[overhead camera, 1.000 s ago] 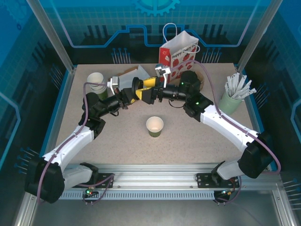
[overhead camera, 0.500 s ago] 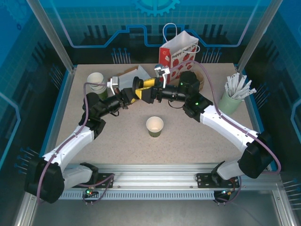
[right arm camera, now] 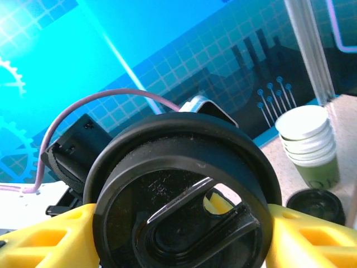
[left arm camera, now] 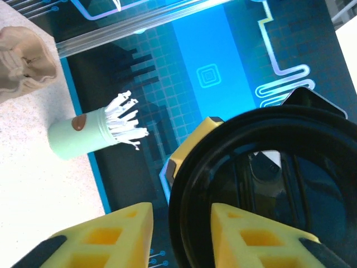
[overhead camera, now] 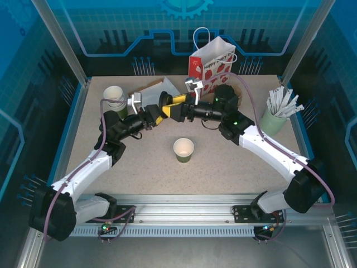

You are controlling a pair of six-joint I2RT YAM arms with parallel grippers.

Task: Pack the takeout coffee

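Black lid (right arm camera: 167, 162) in right gripper (right arm camera: 179, 226), green cup (overhead camera: 183, 151) apart on table (overhead camera: 139, 164)

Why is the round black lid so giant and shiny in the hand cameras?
Right wrist view: the black lid sits right by the lens, so it looks giant, with pale glints on its ridges. Left wrist view: just as close, its glossy surface catches bluish reflections, while the pale green cup of sticks looks small. Top external view: camera far off, light even, shadows soft.
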